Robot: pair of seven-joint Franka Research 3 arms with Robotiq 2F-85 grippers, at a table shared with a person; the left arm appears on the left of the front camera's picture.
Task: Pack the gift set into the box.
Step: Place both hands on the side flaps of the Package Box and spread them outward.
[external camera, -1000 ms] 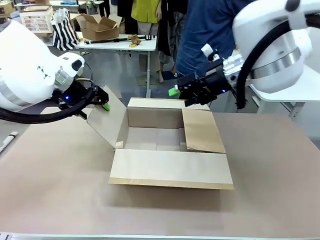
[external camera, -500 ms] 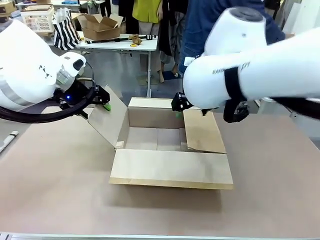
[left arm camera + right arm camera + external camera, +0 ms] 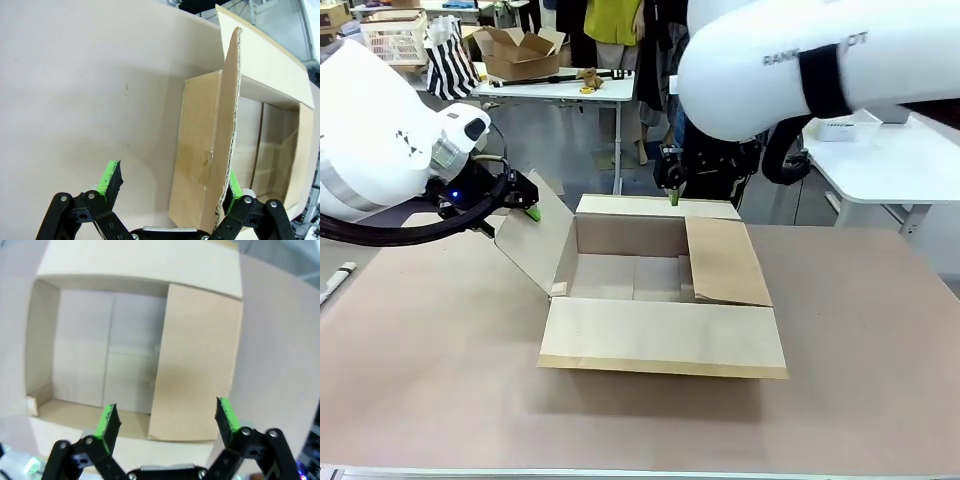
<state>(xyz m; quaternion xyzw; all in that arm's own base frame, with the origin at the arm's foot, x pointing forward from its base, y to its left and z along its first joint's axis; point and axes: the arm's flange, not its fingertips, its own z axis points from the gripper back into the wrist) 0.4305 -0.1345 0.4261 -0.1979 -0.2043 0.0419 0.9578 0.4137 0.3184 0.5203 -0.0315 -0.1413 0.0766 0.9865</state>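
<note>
Judging box (image 3: 660,335) light, thin corrugated card, flaps floppy: hold a flap near its crease. Sits centre frame; left gripper (image 3: 527,205) spread around raised flap (image 3: 535,240) at frame left, right gripper (image 3: 672,192) spread above far rim.

I saw the box (image 3: 660,335) sitting in the middle of the table (image 3: 865,380). Its left flap stood up between the left gripper's (image 3: 527,203) fingers. The right gripper (image 3: 672,192) hung over the box's far edge.
</note>
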